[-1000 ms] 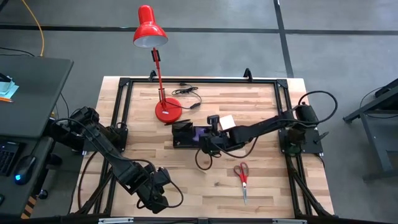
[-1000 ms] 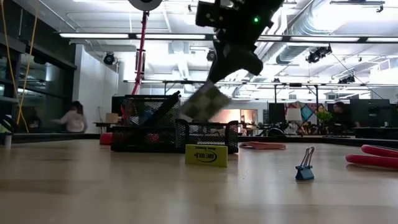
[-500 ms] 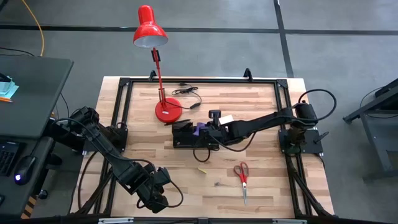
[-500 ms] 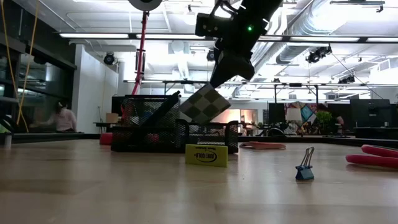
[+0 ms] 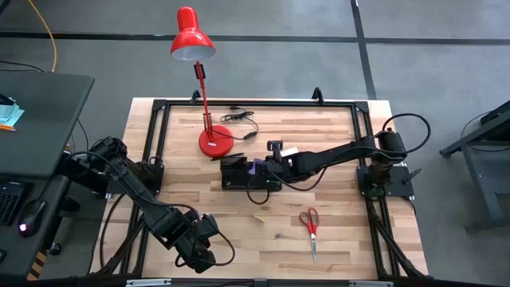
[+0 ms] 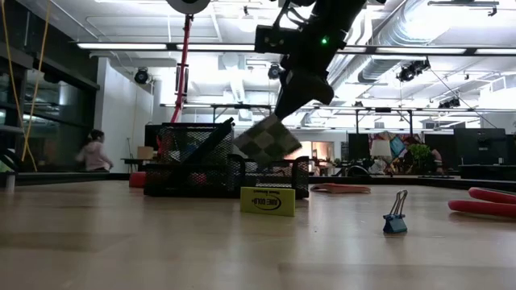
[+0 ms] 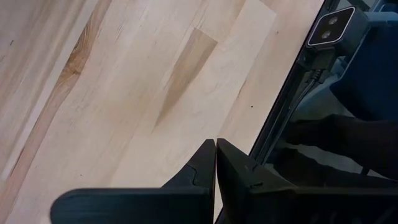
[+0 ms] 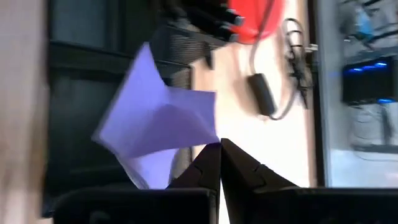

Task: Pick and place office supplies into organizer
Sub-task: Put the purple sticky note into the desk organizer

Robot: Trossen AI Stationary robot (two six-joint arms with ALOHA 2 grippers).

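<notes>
My right gripper (image 5: 265,167) (image 8: 219,148) is shut on the small purple note pad (image 8: 155,121) (image 6: 267,139), just above the black mesh organizer (image 5: 239,172) (image 6: 218,171). Dark pens (image 8: 208,15) stand in the organizer's tall compartment. Part of the pale yellow pad (image 5: 292,151) shows on the table beyond my right arm. The red-handled scissors (image 5: 311,224) lie flat toward the near right. My left gripper (image 5: 199,253) (image 7: 216,152) waits shut over the near left of the table. My right gripper pinches the purple pad by one corner (image 8: 205,144) between its two fingers. The fingers slant down from above and from the table's right. The pad hangs tilted below the fingers (image 6: 294,90), lifted clear, with its lower corner (image 6: 246,149) level with the organizer's rim.
The red desk lamp's base (image 5: 215,142) and its cord (image 5: 243,127) sit just beyond the organizer. A small yellow block (image 6: 268,201) (image 5: 257,217) and a blue binder clip (image 6: 394,217) lie on the near side. Bare wood spreads across the near half of the table.
My right gripper has carried the pad slightly toward the far edge, keeping it over the organizer. It has stayed shut. The pad has since dropped slightly and tipped flatter.
</notes>
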